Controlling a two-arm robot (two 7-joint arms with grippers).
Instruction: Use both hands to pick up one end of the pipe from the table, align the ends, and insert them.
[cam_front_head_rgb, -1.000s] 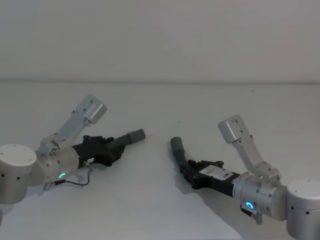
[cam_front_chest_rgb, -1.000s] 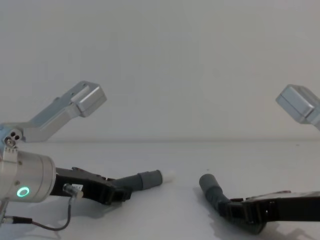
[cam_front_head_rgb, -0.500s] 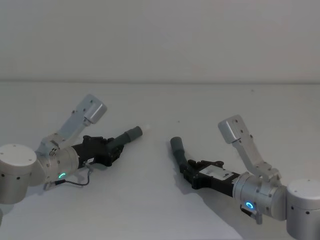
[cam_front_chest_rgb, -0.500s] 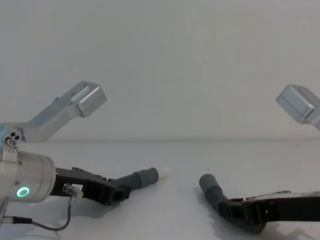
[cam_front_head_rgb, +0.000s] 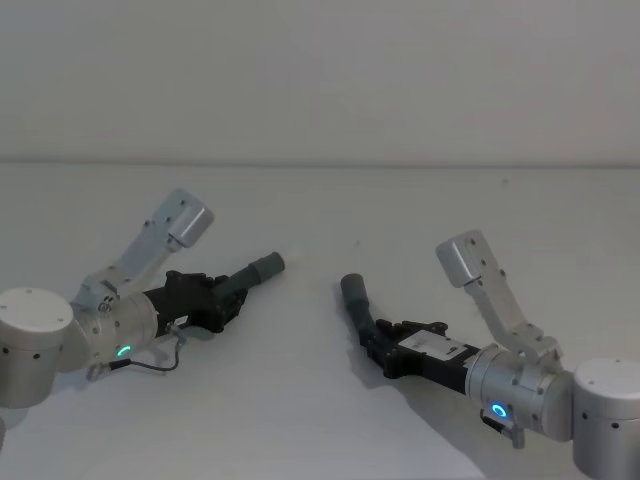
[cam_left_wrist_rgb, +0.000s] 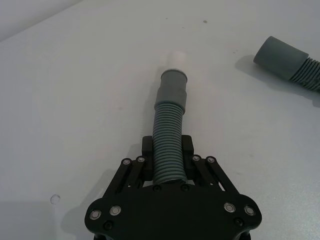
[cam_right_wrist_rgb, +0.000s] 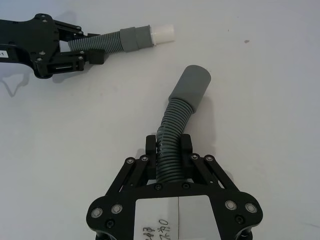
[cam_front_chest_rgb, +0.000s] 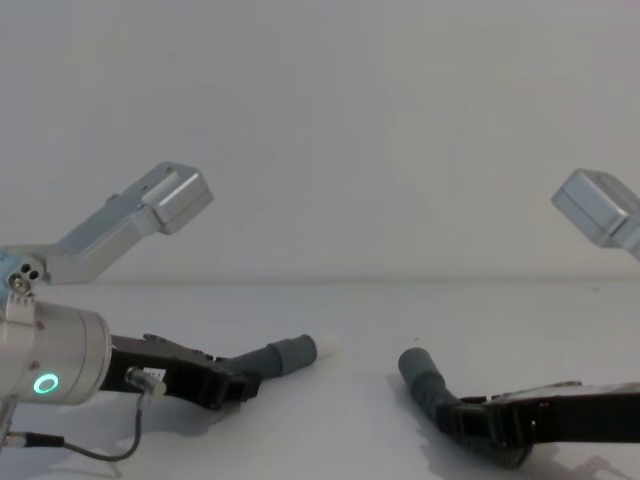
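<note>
The pipe is in two ribbed grey pieces on the white table (cam_front_head_rgb: 320, 410). My left gripper (cam_front_head_rgb: 232, 300) is shut on the ribbed part of the left piece (cam_front_head_rgb: 255, 275), low over the table's left side. In the left wrist view this piece (cam_left_wrist_rgb: 169, 130) ends in a smooth cuff (cam_left_wrist_rgb: 172, 87) with a whitish tip (cam_left_wrist_rgb: 177, 57). My right gripper (cam_front_head_rgb: 372, 335) is shut on the bent right piece (cam_front_head_rgb: 355, 298), whose wide socket end (cam_right_wrist_rgb: 192, 82) points toward the left piece (cam_right_wrist_rgb: 122, 40). A gap of bare table separates the two ends.
The white table runs back to a plain pale wall (cam_front_head_rgb: 320, 80). A thin dark cable (cam_front_head_rgb: 150, 362) loops by the left wrist. In the chest view the left gripper (cam_front_chest_rgb: 238, 385) and right gripper (cam_front_chest_rgb: 462, 420) both sit low over the surface.
My left gripper has closed in place on its pipe piece, whose free end has shifted a little toward the left, widening the gap between the ends. The right gripper and its piece have stayed put.
</note>
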